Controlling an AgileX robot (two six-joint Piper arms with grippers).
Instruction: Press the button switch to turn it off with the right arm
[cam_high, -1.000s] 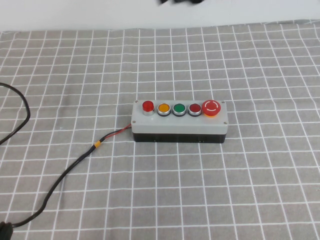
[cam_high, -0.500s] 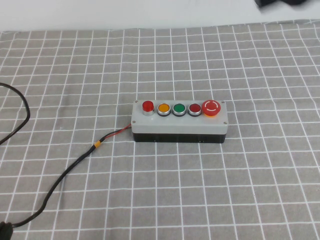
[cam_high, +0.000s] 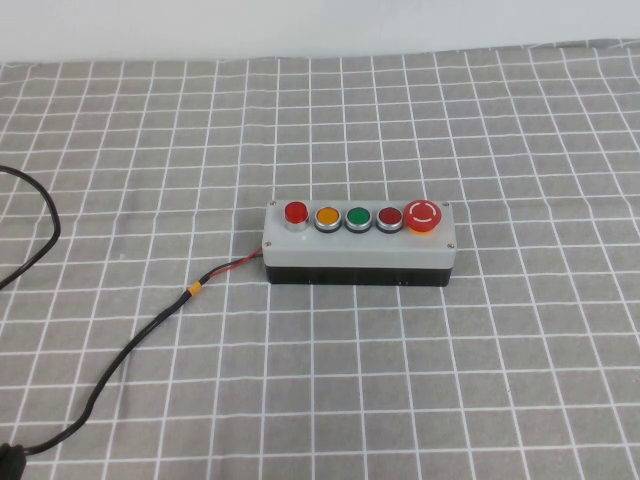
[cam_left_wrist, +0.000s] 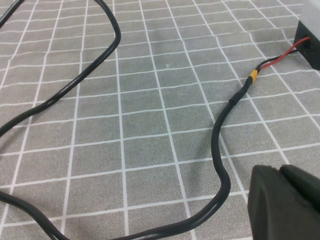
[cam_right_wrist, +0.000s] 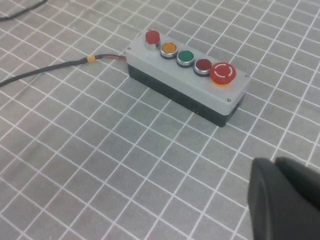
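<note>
The button switch (cam_high: 360, 240) lies in the middle of the checked cloth, a light-grey box on a black base. Along its top run a small red button (cam_high: 296, 212), an orange, a green and another red one, then the large red mushroom button (cam_high: 423, 215). It also shows in the right wrist view (cam_right_wrist: 187, 75). My right gripper (cam_right_wrist: 274, 161) is shut and empty, off to the side of the box's mushroom end and apart from it. My left gripper (cam_left_wrist: 281, 170) is shut and empty, low over the cloth beside the cable. Only the tip of my left gripper shows in the high view.
A black cable (cam_high: 130, 345) with red wires and a yellow band runs from the box's left end to the front left of the table. It loops across the cloth in the left wrist view (cam_left_wrist: 220, 150). A white wall stands behind the table's far edge.
A dark blurred shape at the top edge of the high view moved from the middle to the right and has left the view. The box has not moved.
</note>
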